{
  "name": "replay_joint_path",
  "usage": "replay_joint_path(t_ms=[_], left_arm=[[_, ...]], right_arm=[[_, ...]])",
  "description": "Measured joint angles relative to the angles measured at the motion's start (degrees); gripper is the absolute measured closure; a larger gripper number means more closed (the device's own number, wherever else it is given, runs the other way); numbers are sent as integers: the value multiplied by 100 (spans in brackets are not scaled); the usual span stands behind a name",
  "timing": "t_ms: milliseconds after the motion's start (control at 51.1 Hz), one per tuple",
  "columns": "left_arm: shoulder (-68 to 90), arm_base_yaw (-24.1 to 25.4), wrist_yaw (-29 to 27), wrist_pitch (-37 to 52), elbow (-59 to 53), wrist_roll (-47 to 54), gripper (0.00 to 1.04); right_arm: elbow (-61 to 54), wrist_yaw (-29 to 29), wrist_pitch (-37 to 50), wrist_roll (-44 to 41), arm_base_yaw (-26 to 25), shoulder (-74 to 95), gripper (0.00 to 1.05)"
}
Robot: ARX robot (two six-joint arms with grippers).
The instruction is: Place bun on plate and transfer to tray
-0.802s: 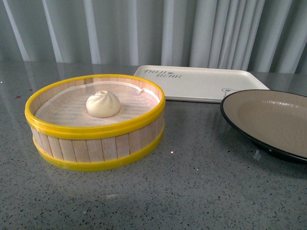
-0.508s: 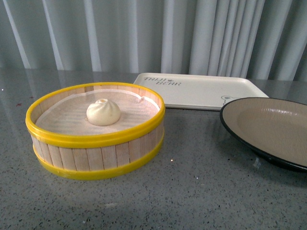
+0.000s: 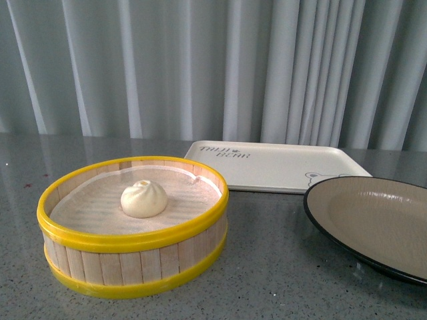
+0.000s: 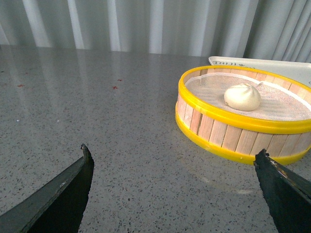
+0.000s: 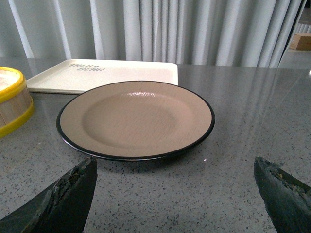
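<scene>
The cream-white bun (image 3: 143, 199) sits inside the yellow-rimmed wooden steamer basket (image 3: 133, 283) at the left; it also shows in the left wrist view (image 4: 242, 96). The beige plate with a black rim (image 3: 400, 263) lies at the right, and fills the right wrist view (image 5: 73, 111). The cream-white tray (image 3: 280, 177) with grey lettering lies behind, between them; it also shows in the right wrist view (image 5: 160, 70). My left gripper (image 4: 173, 156) is open and empty, short of the basket. My right gripper (image 5: 175, 167) is open and empty, just in front of the plate. Neither arm shows in the front view.
All things rest on a grey speckled table (image 3: 280, 267). Pale pleated curtains (image 3: 213, 67) hang behind it. The basket's edge (image 5: 9, 104) shows beside the plate in the right wrist view. A brown box (image 5: 303, 41) stands far off past the table.
The front view has tilted upward: the basket, plate and tray sit lower in the picture and more curtain shows. The things themselves have not moved on the table.
</scene>
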Motion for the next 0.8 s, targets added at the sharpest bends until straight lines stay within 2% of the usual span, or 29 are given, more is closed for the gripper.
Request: replay_joint_path(t_ms=[254,352,411,469,567,645,802], left_arm=[[20,15,50,-22,9,-17,7],[957,560,1143,-616,354,-807,7],[1696,804,1292,-243,518,-1202,7],[2275,850,1351,203,754,-1427,7],[3001,610,1281,870,1318,-1486,7],[3550,280,1023,1268,1764,-1318,7],[4920,-409,695,1473,2813,-678,7]], right_arm=[[0,0,0,0,0,0,9],[0,-9,0,-2,0,0,9],[0,-4,0,-2,2,-4,9],[0,4,0,0,-2,-4,9],[0,-2,0,0,-2,-7,9],[0,-4,0,0,-2,-4,9],[0,-2,0,0,-2,-4,9]])
